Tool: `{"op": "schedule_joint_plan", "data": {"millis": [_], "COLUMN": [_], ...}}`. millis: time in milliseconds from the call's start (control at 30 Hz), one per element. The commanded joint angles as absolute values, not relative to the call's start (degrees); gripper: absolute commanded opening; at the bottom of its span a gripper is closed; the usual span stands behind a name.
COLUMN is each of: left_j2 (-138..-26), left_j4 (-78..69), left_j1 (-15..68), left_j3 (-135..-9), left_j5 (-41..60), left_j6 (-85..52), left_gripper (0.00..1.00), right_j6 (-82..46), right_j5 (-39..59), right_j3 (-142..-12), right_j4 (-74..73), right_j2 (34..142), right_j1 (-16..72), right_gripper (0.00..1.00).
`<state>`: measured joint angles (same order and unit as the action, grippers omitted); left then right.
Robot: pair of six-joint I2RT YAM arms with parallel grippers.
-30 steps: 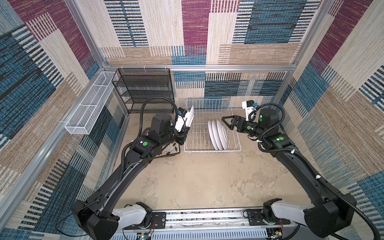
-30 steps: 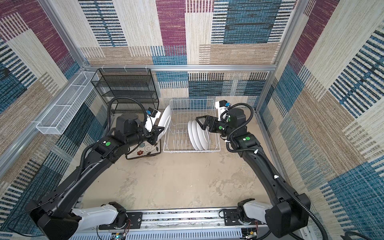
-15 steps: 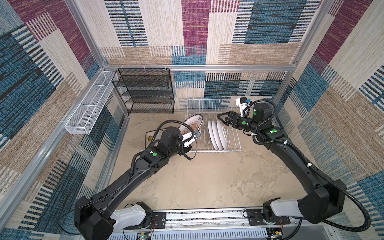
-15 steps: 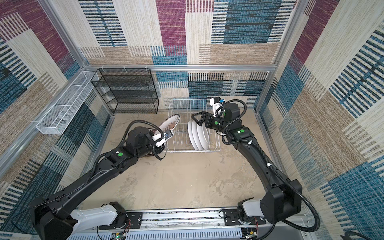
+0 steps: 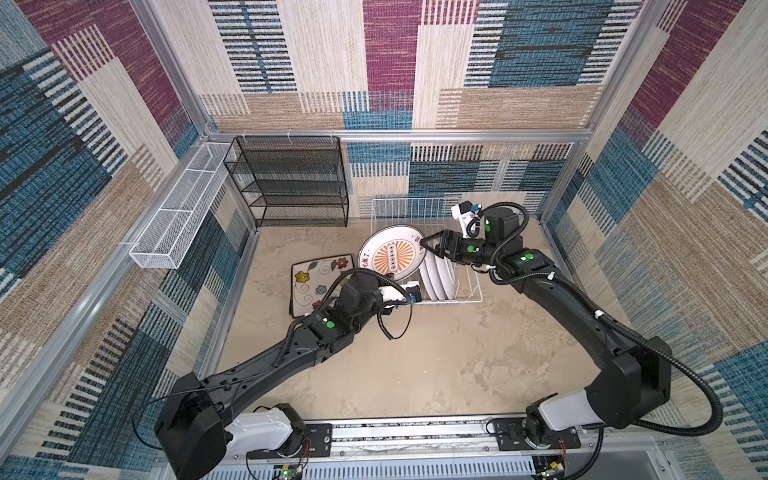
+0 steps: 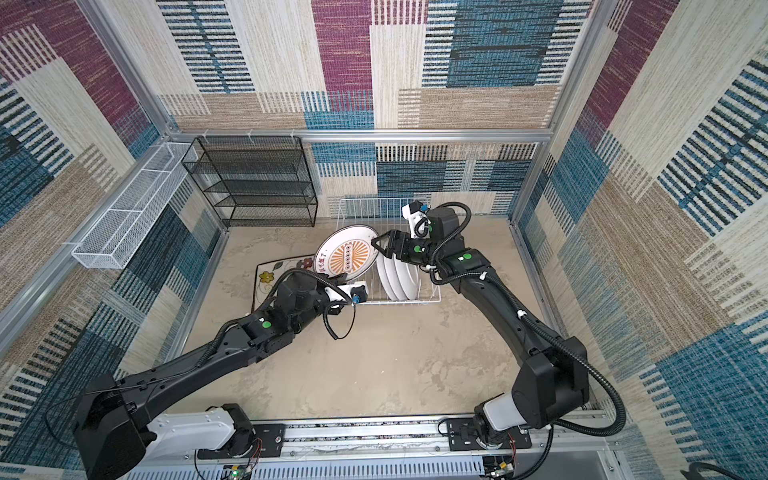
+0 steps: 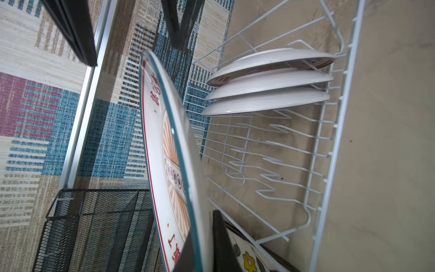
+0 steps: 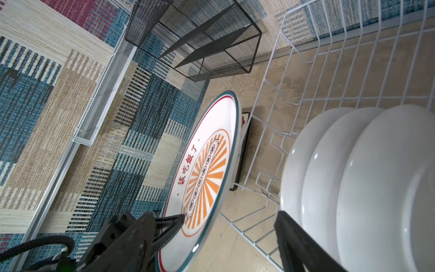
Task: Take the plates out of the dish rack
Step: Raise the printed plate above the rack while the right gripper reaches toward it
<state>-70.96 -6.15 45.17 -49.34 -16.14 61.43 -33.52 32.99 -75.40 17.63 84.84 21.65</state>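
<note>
My left gripper is shut on the lower rim of a round plate with an orange sunburst face, which tilts face-up over the left end of the white wire dish rack. My right gripper is open, and its fingers straddle the same plate's upper rim without touching it. Three white round plates stand on edge in the rack, just beside my right gripper's outer finger. A square floral plate lies on the table left of the rack.
A black mesh shelf unit stands against the back wall, left of the rack. A long white mesh basket hangs on the left wall. Patterned walls enclose the table on three sides.
My left arm lowered the round plate over the rack's left end and tilted its printed face upward. My right gripper moved left to the plate's rim and its jaws narrowed.
</note>
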Motion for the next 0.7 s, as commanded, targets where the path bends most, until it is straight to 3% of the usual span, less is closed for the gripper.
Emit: {"op": "schedule_joint_plan", "data": {"millis": [0, 667], "left_j2": [-71.7, -76.1], "left_j4": [-14.5, -18.8], "left_j1": [45.7, 47.5], "left_j3": [-49.0, -48.6], "left_j5": [-18.2, -20.2], "left_j6": [67.5, 72.4], "left_gripper": [0.0, 0.0], "right_j6": [-33.9, -34.9], "right_j5": [32.4, 32.7], "right_j3": [-76.8, -76.2], "right_j4": [18.2, 19.3], "right_j2": [86.3, 88.4], "right_j1": [22.2, 23.9], "right_gripper": [0.74, 0.23]}}
